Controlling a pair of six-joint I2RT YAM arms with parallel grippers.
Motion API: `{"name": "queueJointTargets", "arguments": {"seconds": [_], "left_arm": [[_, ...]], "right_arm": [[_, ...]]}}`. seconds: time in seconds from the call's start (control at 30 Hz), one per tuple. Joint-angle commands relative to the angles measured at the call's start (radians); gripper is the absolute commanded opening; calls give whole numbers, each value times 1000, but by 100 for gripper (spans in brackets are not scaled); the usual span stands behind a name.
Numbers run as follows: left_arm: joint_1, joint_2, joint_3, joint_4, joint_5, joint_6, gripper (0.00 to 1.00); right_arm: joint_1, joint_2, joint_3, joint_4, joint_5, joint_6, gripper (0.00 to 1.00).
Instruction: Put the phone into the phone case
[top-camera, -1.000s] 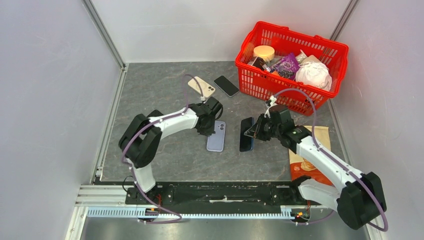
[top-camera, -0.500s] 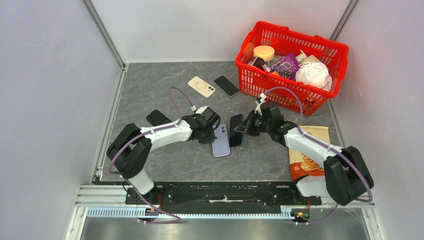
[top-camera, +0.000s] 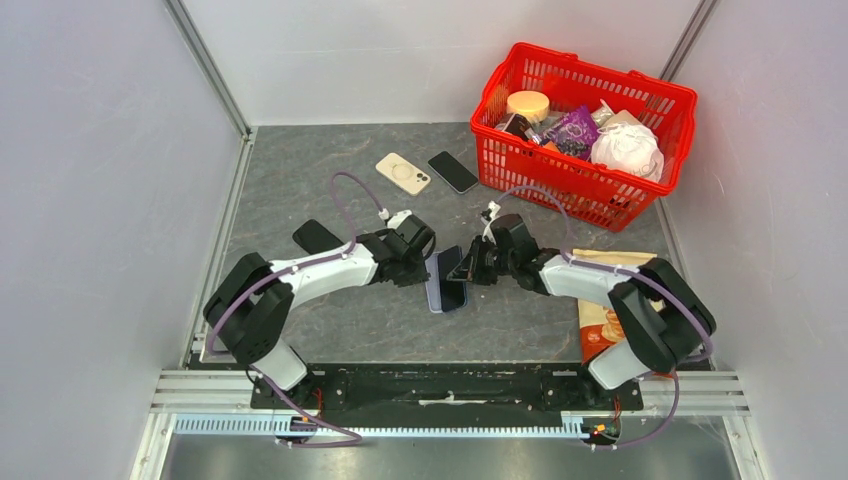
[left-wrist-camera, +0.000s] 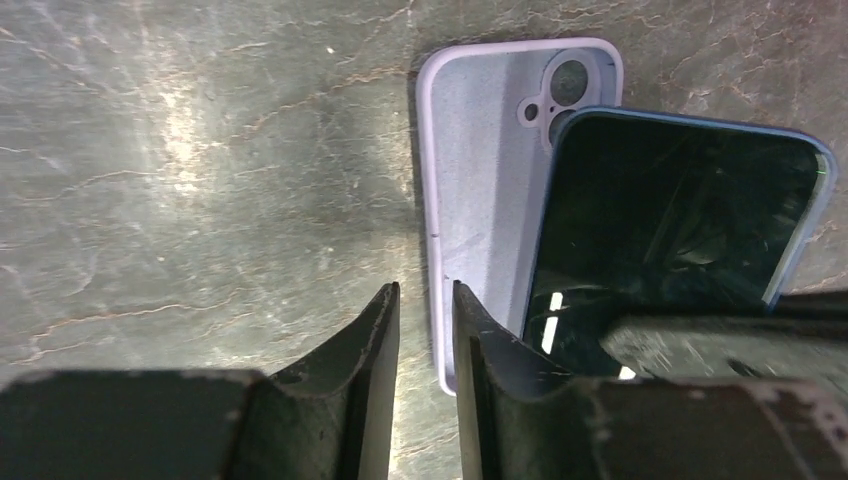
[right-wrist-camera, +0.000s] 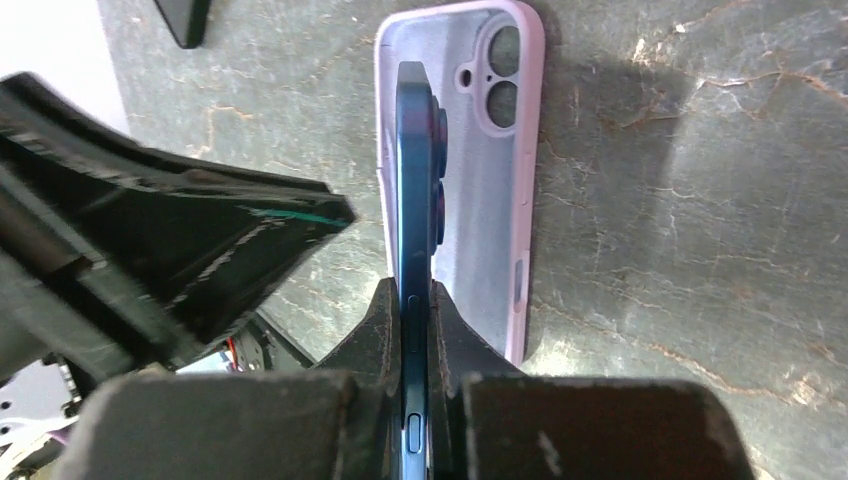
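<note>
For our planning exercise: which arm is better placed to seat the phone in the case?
Right. The right end effector grips the blue phone edge-on over the open lilac case; the left end effector sits at the case's edge, without the phone.

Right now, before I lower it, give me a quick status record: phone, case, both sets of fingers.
case: lilac, flat on table, open side up
phone: blue, held on edge over the case, not seated
right fingers: clamped on phone's front and back
left fingers: nearly closed at case's long edge; grip unclear
alignment: phone's camera end toward case's cutout end
</note>
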Motion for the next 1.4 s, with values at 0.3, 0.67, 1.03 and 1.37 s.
{"name": "queueJointTargets", "arguments": {"seconds": [0.3,0.67,1.03,1.37], "left_arm": [[28,-27,-52,50,-20,81,9],[51,78,-1,85,28,106,3],[54,141,67,86,50,121,2],[59,138,81,83,59,129,2]], "right_arm": [[44,117,62,185,31,13,0],[46,188,79,178,28,-24,0],[45,271,90,170,1,-32,0],[46,207,165,-77,89,-72,30]]}}
